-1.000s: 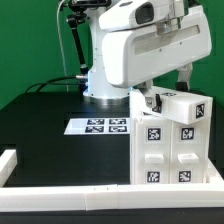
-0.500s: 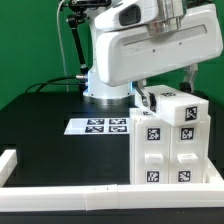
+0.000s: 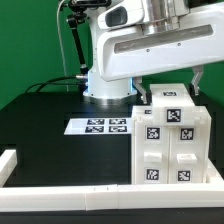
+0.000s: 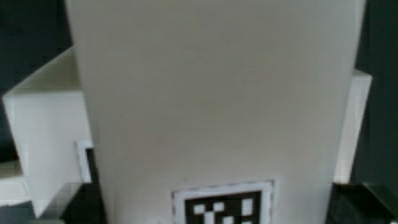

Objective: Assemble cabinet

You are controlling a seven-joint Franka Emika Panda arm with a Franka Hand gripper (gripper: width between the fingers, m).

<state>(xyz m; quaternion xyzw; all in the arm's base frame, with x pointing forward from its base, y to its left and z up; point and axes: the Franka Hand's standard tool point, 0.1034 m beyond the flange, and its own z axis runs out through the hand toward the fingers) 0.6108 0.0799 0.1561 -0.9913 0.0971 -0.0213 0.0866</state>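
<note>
The cabinet (image 3: 167, 152) stands upright on the black table at the exterior view's right, its two tall tagged doors facing the camera. A white top piece (image 3: 170, 108) with two tags sits on it, squared with the body. My gripper (image 3: 169, 92) comes down from above, with a dark finger on each side of that top piece. In the wrist view the white piece (image 4: 205, 100) fills the frame, a tag (image 4: 222, 206) sits near my gripper (image 4: 214, 200), and dark fingers (image 4: 61, 198) flank it. The gripper is shut on the top piece.
The marker board (image 3: 100, 126) lies flat on the table to the left of the cabinet. White border rails run along the front (image 3: 90, 196) and the left (image 3: 9, 163). The arm's base (image 3: 105, 85) and cables stand behind.
The wrist has turned, and the top piece has rotated with it from skewed to square with the cabinet body. The cabinet body has stayed in place.
</note>
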